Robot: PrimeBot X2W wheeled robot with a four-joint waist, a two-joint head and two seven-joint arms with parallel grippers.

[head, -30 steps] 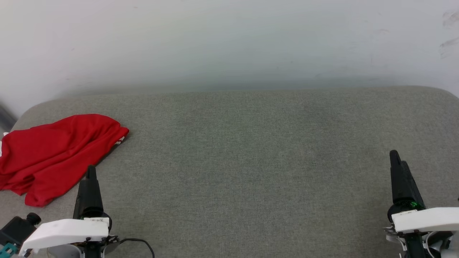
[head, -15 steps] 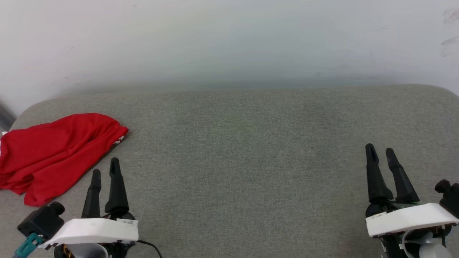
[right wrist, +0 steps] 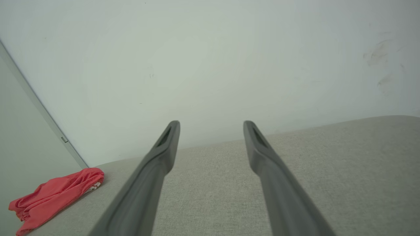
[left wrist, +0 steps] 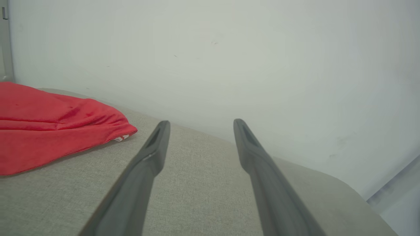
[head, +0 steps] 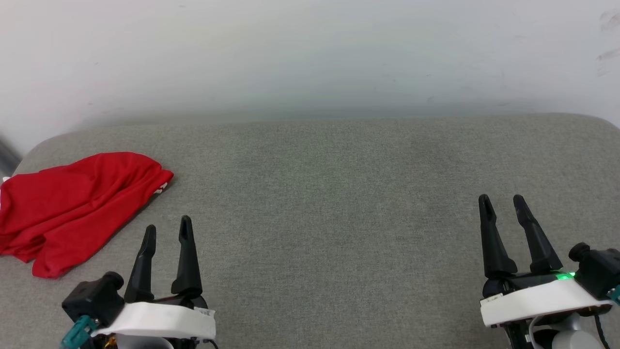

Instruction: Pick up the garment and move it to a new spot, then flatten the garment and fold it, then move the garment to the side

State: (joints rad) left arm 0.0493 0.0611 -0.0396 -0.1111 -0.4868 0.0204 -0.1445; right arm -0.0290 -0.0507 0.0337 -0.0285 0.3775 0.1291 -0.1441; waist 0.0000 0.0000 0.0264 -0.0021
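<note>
Picking comes first, so where is the garment [head: 72, 208]?

Heaped at the left edge of the grey cushion [head: 329, 203], up toward its far left corner, below the white wall [head: 310, 58]. Nothing holds it.

Which arm is nearer?

The left gripper [head: 168, 224], clearly. It is by the near edge, just right of the heap, so the cloth lies ahead and to its left. The right gripper [head: 502, 198] is by the right edge, well apart from it.

Their jaws?

Both spread wide, both empty.

How does the heap run?

Its long axis slants from the near left edge toward the far middle, ending in a rounded fold with a bit of white trim peeking out.

And the stuff itself?

Soft red cloth, rumpled into loose ridges, likely to sag when lifted. The cushion is a coarse, matte weave.
</note>
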